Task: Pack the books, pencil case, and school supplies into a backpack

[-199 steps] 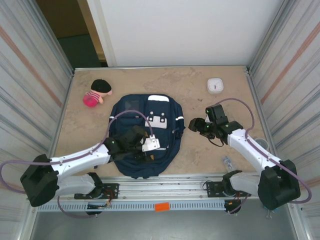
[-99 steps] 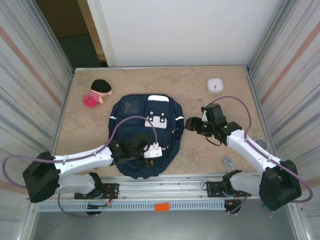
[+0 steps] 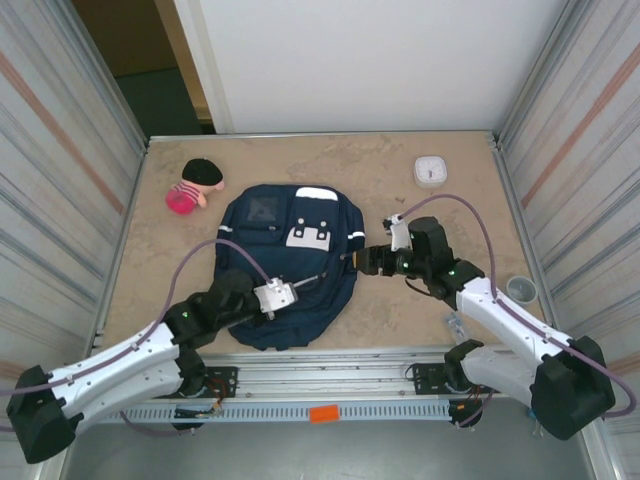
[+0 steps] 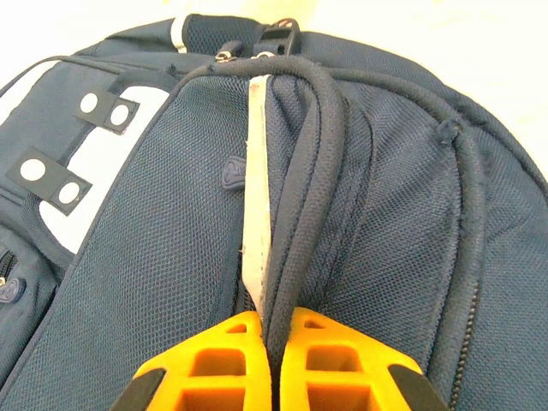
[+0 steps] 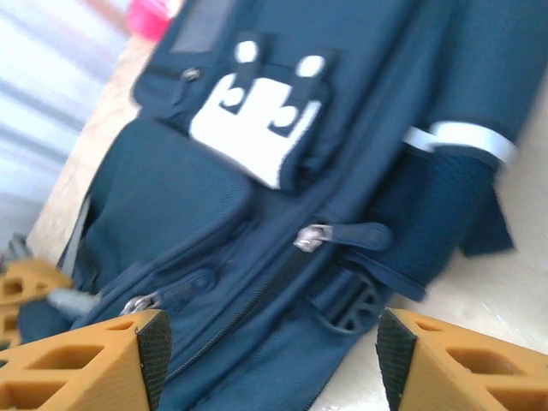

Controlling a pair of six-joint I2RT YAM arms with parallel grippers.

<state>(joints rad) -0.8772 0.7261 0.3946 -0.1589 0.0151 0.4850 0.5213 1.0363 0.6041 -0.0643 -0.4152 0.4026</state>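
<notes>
Blur is spread over the right wrist picture, so the zip pull (image 5: 312, 237) and the dark buckle (image 5: 351, 308) on the backpack (image 5: 257, 205) are made out only roughly; the pack's ends are cut off by the frame there, and the plush toy (image 5: 152, 13) is reduced to a patch of pink at the top edge. The right gripper (image 5: 270, 321) is seen with its orange fingers (image 5: 86, 360) set wide apart and nothing held between them; whether the pack is touched cannot be told.

From above, the navy backpack (image 3: 290, 250) is shown whole, lying flat on the table (image 3: 400, 190) left of centre, with the right gripper (image 3: 365, 260) at its right edge; the plush toy (image 3: 193, 187) is found near its far left corner.

The left gripper (image 3: 292, 291) is hard to read against the dark fabric overhead; in its own wrist view the left gripper (image 4: 272, 325) is shown closed tight on a dark corded edge (image 4: 300, 171) of the backpack (image 4: 154, 214), with a white strip (image 4: 254, 214) running down to the fingertips beside it.

A tiny clear item (image 3: 454, 323) by the right arm is too small to be identified.
</notes>
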